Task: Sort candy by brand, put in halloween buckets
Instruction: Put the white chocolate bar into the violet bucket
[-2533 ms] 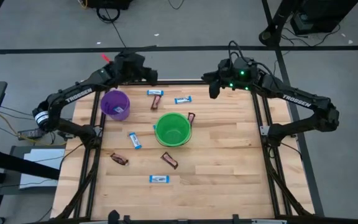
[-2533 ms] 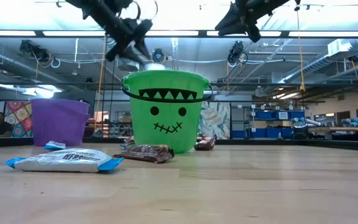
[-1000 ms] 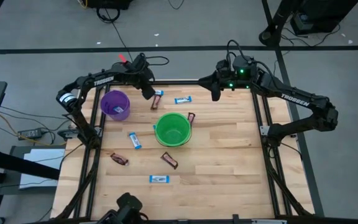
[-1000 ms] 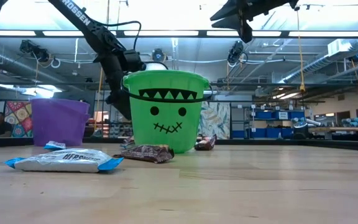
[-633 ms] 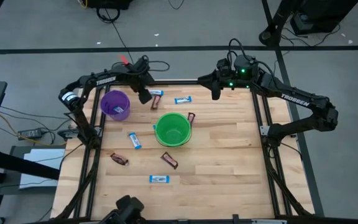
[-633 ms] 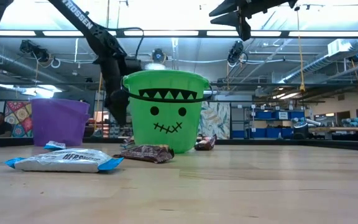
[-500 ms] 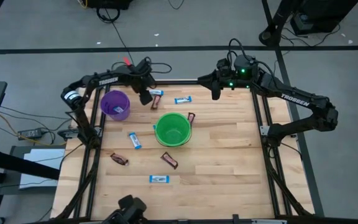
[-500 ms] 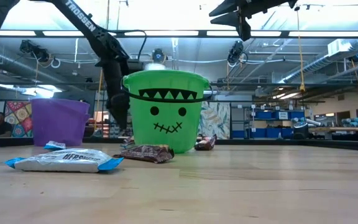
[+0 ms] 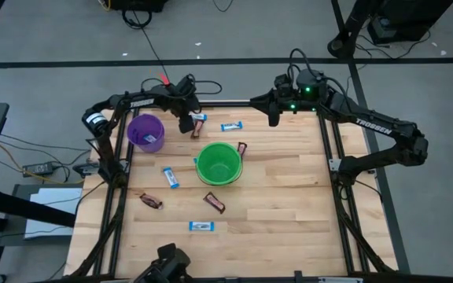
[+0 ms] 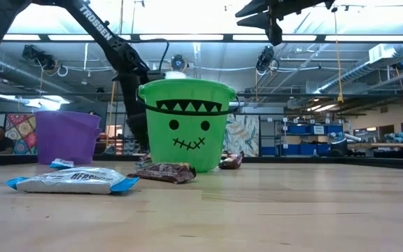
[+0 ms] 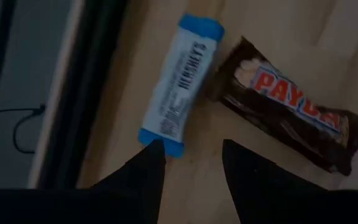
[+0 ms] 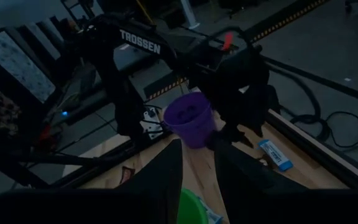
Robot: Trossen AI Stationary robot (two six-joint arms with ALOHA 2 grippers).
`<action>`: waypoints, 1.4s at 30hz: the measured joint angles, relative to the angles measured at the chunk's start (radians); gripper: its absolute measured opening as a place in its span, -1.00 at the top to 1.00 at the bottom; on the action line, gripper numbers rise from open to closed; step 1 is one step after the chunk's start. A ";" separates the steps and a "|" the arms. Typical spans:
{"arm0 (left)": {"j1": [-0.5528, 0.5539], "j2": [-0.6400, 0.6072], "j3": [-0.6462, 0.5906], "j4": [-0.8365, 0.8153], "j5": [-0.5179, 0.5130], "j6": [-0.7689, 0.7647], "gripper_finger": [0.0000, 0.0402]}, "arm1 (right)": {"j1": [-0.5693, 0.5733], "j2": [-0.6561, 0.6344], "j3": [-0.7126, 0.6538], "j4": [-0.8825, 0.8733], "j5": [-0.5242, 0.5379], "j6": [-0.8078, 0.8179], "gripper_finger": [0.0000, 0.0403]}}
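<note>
My left gripper [image 9: 185, 124] is low over the table's far-left part, open [image 11: 191, 149], pointing down. Below it lie a blue-and-white bar [image 11: 179, 84] and a dark brown bar [image 11: 297, 118], side by side on the wood. One fingertip [image 11: 154, 149] stands at the blue bar's near end; whether it touches cannot be told. The purple bucket [image 9: 145, 132] stands just left of it and the green bucket [image 9: 219, 163] near the table's middle. Other bars lie flat around them [image 9: 232, 126] [image 9: 170, 178] [image 9: 214, 203]. My right gripper [image 9: 272, 118] waits open [image 12: 197, 165] high over the far edge.
More bars lie toward the near edge: a brown one [image 9: 150, 201] and a blue one [image 9: 201, 226]. A brown bar [image 9: 242, 148] leans by the green bucket's right side. Bare wood covers the table's right half [image 9: 289, 189]. In the low view the green bucket [image 10: 187, 126] hides my left gripper's fingers.
My left gripper has come down toward the table at the far-left candy pair, shifting slightly toward the near edge, and its arm has swung in after it. The right arm has shifted and turned slightly. No candy or bucket has moved.
</note>
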 joint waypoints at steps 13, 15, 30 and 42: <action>-0.024 0.014 0.000 -0.074 -0.051 0.211 0.16 | 0.011 0.000 0.000 -0.002 -0.033 -0.068 0.48; -0.031 0.014 0.000 -0.064 -0.069 0.251 0.16 | 0.018 0.000 0.000 -0.002 -0.034 -0.087 0.48; -0.042 0.059 0.000 0.084 -0.122 0.298 0.16 | 0.035 0.000 0.000 -0.001 -0.036 -0.068 0.48; -0.041 0.083 -0.001 0.210 -0.136 0.285 0.16 | 0.041 0.000 0.000 0.000 -0.049 -0.034 0.48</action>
